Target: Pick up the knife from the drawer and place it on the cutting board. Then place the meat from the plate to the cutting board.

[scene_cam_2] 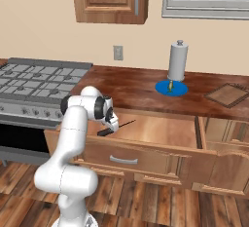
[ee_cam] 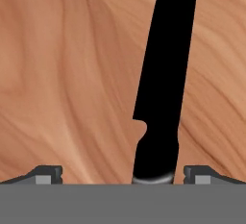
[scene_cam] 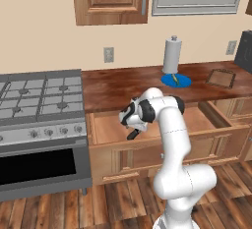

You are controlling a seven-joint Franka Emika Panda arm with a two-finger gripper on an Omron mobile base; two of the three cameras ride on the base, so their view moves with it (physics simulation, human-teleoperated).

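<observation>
Nearest is the open drawer (scene_cam_2: 160, 132), its panelled front pulled out toward the robot. The hand (scene_cam_2: 108, 126) is lowered into its left end, over the black handle of the knife (scene_cam_2: 121, 124), whose thin blade runs along the pale plank floor. In the hand view the fingertips (ee_cam: 47, 175) stand wide, one on either side of the handle and not yet pressing it. So the step in hand looks like the knife grasp; next the fingers should close on the handle, lift it above the drawer walls and carry it far right. Farther back on the worktop (scene_cam: 123, 88) lie one blue plate (scene_cam: 176, 80) bearing one meat (scene_cam: 175, 79), and, at the far right, one cutting board (scene_cam: 220, 77).
</observation>
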